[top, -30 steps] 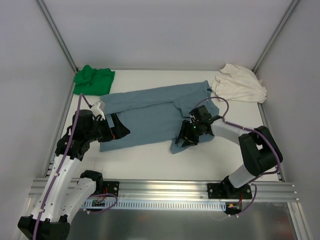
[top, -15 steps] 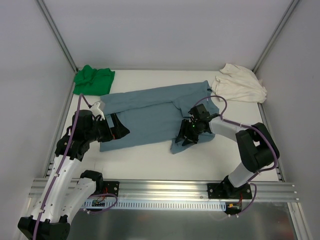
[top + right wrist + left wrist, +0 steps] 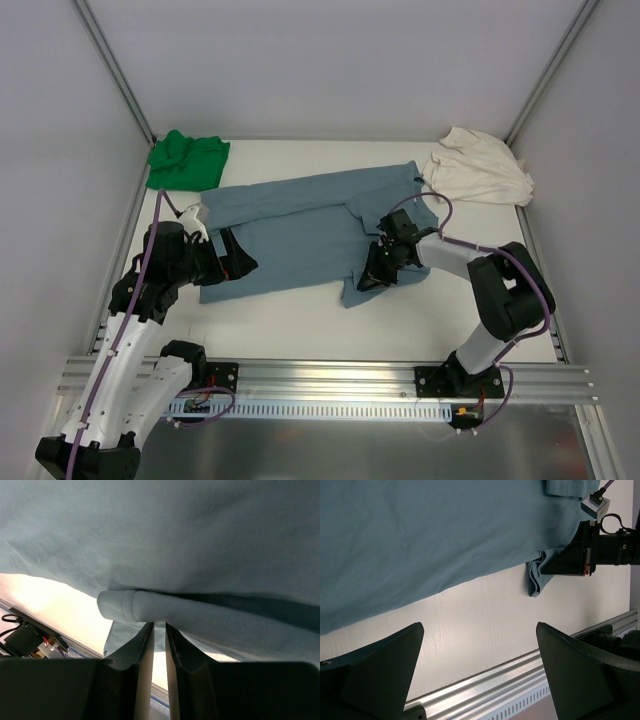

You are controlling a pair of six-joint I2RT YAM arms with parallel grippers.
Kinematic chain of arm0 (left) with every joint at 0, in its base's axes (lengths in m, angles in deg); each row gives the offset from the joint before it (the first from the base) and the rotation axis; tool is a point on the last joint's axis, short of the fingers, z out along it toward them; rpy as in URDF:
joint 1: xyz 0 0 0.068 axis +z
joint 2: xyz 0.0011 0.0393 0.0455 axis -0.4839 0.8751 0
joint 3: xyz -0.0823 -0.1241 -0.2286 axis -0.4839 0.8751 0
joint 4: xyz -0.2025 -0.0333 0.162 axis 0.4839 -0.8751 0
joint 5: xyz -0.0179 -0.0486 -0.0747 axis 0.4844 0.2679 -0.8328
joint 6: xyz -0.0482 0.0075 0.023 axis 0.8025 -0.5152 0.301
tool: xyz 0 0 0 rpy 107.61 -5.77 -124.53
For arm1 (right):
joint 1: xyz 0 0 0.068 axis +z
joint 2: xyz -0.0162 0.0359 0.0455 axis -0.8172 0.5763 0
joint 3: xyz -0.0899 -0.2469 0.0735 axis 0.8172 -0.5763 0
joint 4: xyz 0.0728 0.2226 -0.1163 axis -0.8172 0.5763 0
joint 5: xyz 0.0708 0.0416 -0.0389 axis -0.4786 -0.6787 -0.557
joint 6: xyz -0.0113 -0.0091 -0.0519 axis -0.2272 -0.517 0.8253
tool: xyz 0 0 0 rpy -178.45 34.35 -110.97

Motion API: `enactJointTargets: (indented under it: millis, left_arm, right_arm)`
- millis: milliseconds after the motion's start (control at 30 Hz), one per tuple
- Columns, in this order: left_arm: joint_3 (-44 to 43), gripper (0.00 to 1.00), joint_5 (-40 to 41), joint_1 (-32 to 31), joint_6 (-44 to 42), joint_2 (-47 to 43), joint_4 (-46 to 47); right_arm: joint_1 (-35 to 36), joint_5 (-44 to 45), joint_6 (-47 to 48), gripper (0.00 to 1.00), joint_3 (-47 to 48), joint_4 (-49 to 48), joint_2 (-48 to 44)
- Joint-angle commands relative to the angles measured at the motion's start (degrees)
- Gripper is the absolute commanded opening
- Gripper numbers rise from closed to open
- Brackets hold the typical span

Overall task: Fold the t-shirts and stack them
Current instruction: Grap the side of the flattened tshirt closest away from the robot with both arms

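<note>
Blue-grey t-shirt (image 3: pixel 200 540) cloth sits at the tips of the empty right gripper (image 3: pixel 159 626); its two fingers are almost together, with cloth and table showing through the narrow slit between them; just above the fingertips a rolled hem (image 3: pixel 130 605) of the same shirt lies across the right wrist view. From above, this gripper meets the shirt at its near right corner, where the cloth is bunched and doubled over. The left gripper (image 3: pixel 479 626) stands wide apart and holds nothing; bare table (image 3: pixel 470 630) shows between its fingers, and the near edge of the blue-grey t-shirt runs just beyond them; from above it rests at the shirt's near left corner. The shirt itself lies spread flat across the middle of the table, slanting from near left to far right. The green t-shirt (image 3: pixel 188 158) is heaped in the far left corner, touching the blue one's far edge; the cream-white t-shirt (image 3: pixel 478 165) is crumpled in the far right corner. A metal rail (image 3: pixel 330 380) borders the near side.
</note>
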State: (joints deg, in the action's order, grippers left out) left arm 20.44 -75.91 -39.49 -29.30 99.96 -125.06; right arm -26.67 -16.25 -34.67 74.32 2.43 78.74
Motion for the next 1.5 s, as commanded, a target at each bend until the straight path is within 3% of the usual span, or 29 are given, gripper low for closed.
enactJointTargets:
  millis: [0,33,133,167,267,333,533,733,1233,1433,1467]
  left_arm:
    - [-0.8,0.99,1.1,-0.4,-1.9,-0.8,-1.1]
    - [-0.8,0.99,1.0,-0.4,-1.8,-0.8,-1.0]
    - [-0.2,0.99,0.7,-0.4,-1.5,-1.1,-0.8]
    - [0.1,0.99,0.7,-0.4,-1.3,-1.3,-0.6]
    - [0.5,0.99,0.7,-0.4,-1.2,-1.4,-0.3]
    - [0.4,0.99,0.4,-0.4,-1.1,-1.1,0.0]
    - [-0.6,0.99,0.6,-0.4,-1.4,-1.1,-0.4]
    - [-1.4,0.99,1.1,-0.4,-1.9,-1.1,-1.0]
    - [-2.1,0.99,1.0,-0.4,-1.9,-1.3,-0.3]
    - [-3.3,0.99,2.0,-0.4,-2.9,-1.1,-0.9]
    - [-3.6,0.99,2.0,-0.4,-3.1,-1.1,-1.0]
  right_arm:
    - [0.3,1.6,0.6,0.18,0.1,0.9,0.4]
    - [0.3,1.5,0.6,0.18,0.1,1.2,0.6]
    - [0.3,2.2,0.8,0.33,0.5,2.6,0.6]
    - [0.4,2.8,0.7,0.46,0.5,3.2,0.2]
    - [0.6,3.7,0.8,0.64,0.8,4.3,-0.4]
    - [0.8,4.3,0.8,0.67,1.4,5.1,-0.5]
    - [0.9,4.2,0.8,0.64,1.8,5.1,1.6]
    - [1.0,4.1,0.5,0.5,1.5,4.4,2.7]
    - [1.3,9.1,0.8,0.53,5.9,11.1,5.2]
    - [2.6,12.9,0.3,0.47,9.3,15.1,6.2]
    - [2.9,12.9,0.1,0.42,9.6,15.1,6.4]
